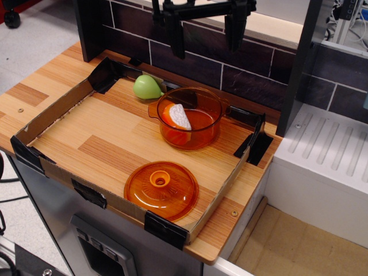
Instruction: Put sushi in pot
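The sushi (176,117), a white ribbed wedge with an orange face, lies inside the transparent orange pot (187,117), leaning toward its left wall. The pot stands at the back of the cardboard tray. My gripper (205,33) hangs high above the pot near the top edge of the view. It is open and empty, with its two dark fingers (176,31) spread wide apart.
A green pear-shaped toy (146,87) lies just left of the pot. The flat orange lid (161,190) with a knob rests at the tray's front edge. The low cardboard tray wall (52,112) rings the wooden board. A dark brick wall stands behind, a white ribbed surface (328,152) at right.
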`<state>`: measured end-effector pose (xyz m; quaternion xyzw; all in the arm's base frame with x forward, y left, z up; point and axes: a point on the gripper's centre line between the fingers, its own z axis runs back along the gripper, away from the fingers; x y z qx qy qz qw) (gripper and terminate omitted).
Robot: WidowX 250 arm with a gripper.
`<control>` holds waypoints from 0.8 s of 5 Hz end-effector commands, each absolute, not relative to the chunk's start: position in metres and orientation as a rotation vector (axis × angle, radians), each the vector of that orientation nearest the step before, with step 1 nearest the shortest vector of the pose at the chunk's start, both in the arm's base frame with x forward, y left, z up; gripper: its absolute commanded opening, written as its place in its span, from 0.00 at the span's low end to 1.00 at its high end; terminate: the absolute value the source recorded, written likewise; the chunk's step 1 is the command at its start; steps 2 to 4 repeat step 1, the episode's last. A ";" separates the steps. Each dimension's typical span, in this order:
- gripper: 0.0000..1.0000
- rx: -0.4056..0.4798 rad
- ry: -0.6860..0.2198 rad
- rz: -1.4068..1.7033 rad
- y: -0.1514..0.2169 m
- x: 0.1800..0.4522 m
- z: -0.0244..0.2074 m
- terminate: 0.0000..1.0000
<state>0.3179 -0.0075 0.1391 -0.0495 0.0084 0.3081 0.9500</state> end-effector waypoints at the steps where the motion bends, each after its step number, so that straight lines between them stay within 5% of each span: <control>1: 1.00 -0.119 -0.052 0.623 -0.005 0.317 0.160 1.00; 4: 1.00 -0.119 -0.052 0.623 -0.005 0.317 0.160 1.00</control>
